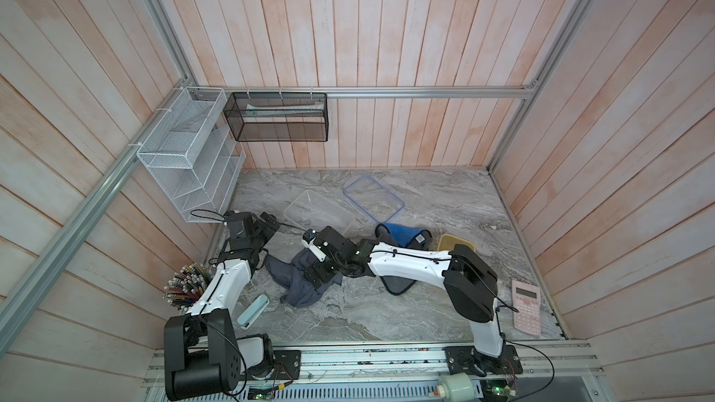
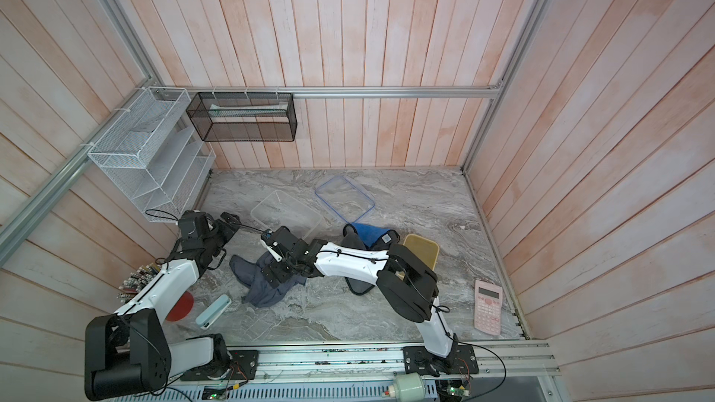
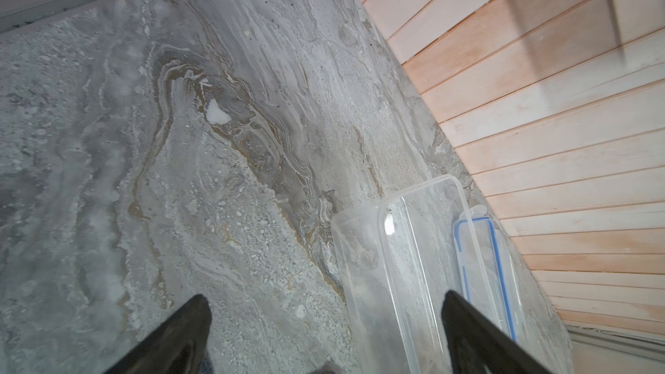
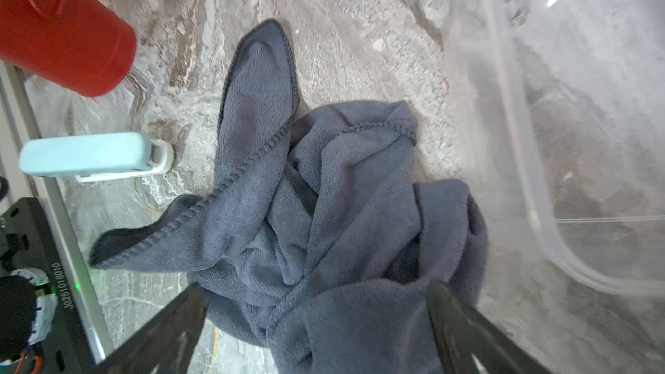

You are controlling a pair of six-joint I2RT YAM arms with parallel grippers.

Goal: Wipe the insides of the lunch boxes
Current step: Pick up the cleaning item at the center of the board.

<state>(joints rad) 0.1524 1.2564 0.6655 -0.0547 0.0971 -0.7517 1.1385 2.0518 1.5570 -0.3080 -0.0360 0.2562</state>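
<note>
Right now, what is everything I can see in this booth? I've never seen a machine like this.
clear lunch box: one, colourless, toward the back of the table
lid: one, clear with blue rim, beside that box
grey cloth: one, dark grey, crumpled mid-table
fabric item: one, blue with black trim, partly under the right arm
amber plastic piece: one, amber-yellow, partly hidden; tub or lid unclear
calculator: one, pink, front right
stapler: one, pale blue, front left
pencil holder: one, red, front left
white mesh rack: one, left wall
black mesh basket: one, back wall
left gripper: open, beside the clear box
right gripper: open, over the cloth
</note>
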